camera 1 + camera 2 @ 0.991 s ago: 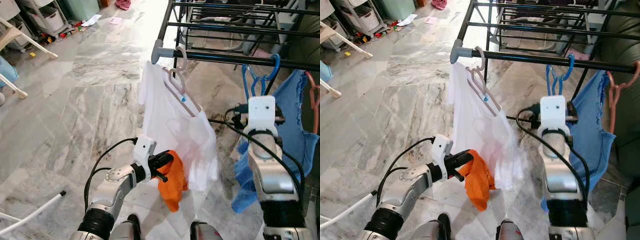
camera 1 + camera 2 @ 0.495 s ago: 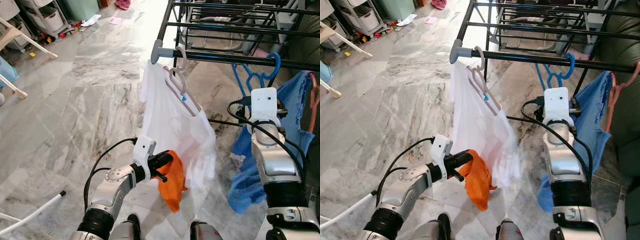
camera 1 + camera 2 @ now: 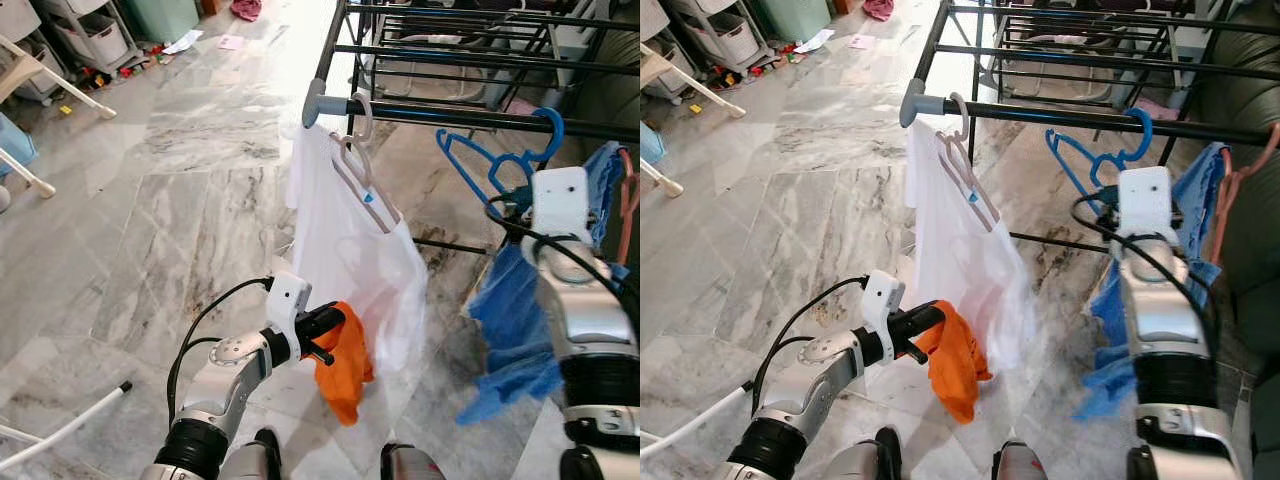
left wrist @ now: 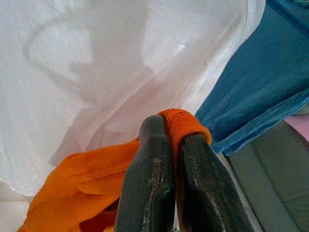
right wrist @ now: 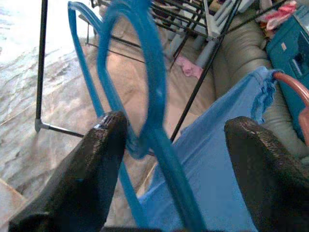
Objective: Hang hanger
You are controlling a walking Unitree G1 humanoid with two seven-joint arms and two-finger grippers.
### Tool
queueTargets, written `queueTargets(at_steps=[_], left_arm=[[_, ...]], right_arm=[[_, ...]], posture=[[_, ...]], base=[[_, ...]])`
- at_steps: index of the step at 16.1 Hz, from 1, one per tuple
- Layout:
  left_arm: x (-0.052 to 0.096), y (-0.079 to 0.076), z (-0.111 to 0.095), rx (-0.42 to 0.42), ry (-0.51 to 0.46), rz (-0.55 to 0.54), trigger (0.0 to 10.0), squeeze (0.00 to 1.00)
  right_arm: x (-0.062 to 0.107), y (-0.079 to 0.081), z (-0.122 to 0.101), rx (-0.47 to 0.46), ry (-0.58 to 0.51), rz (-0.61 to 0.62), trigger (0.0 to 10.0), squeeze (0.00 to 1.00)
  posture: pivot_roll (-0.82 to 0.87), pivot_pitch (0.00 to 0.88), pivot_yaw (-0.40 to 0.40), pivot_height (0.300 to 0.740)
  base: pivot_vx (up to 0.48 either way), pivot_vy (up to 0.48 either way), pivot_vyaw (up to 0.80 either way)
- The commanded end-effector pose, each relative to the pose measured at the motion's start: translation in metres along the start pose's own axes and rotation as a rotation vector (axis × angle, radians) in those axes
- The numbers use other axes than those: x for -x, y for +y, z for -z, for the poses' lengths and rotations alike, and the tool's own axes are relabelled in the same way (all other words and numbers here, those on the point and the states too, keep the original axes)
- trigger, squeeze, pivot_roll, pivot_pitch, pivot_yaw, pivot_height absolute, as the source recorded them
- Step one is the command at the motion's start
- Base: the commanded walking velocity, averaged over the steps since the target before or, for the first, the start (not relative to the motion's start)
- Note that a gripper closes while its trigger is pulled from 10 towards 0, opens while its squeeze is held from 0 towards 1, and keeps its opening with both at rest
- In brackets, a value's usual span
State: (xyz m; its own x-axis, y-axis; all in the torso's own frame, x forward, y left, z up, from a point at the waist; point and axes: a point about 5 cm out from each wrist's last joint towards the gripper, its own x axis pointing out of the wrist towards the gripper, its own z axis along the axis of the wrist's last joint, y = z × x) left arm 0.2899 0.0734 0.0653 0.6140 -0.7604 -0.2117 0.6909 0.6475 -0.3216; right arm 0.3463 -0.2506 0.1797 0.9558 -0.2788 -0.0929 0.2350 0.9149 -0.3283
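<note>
On the black rail [image 3: 470,115] of the drying rack, a blue hanger [image 3: 497,160] sits with its hook over the bar, just beside the robot's right arm. A blue garment [image 3: 520,330] droops below it, one edge draped near the arm; whether it rides on the hanger cannot be told. In the right wrist view the right gripper [image 5: 176,145] stands with its two black fingers [image 5: 99,159] spread wide, the hanger's blue loop [image 5: 145,82] passing between them and touching neither that can be seen — the hold looks released. Farther along the same rail, near its grey end cap [image 3: 313,103], a pale hanger [image 3: 358,165] carries a white shirt [image 3: 350,250]. The left gripper [image 4: 175,145] is held low in front of that shirt, its fingers pressed close together on a fold of orange cloth [image 3: 343,375], which hangs limp beneath it.

Judged from this, the blue hanger is thin moulded plastic — light, fairly stiff, and smooth enough to slip or swing on the bar at a nudge. The best place to take hold would be the neck just under the hook, where a pinch controls tilt. The garment is soft and will shift its weight to one side. The hang appears essentially done; the remaining risk is a finger catching the loop on the way out.
</note>
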Motion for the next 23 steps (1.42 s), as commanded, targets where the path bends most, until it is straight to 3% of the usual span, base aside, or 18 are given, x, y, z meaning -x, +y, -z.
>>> queueTargets(at_steps=[1,15,23], left_arm=[[0.003,0.002,0.003,0.001,0.01,-0.011,10.0,0.0],[0.004,0.004,0.004,-0.006,0.024,-0.026,10.0,0.0],[0.004,0.004,0.005,-0.005,0.03,-0.034,10.0,0.0]], right_arm=[[0.003,-0.001,0.005,-0.008,0.021,-0.015,0.0,0.0],[-0.002,-0.004,0.011,0.002,0.073,-0.114,0.4,0.0],[-0.008,-0.005,0.015,-0.015,0.124,-0.19,0.0,0.0]], posture=[[-0.18,0.231,0.071,0.74],[-0.18,0.235,0.073,0.74],[-0.18,0.233,0.063,0.74]], base=[[0.0,0.0,0.0],[0.0,0.0,0.0],[0.0,0.0,0.0]])
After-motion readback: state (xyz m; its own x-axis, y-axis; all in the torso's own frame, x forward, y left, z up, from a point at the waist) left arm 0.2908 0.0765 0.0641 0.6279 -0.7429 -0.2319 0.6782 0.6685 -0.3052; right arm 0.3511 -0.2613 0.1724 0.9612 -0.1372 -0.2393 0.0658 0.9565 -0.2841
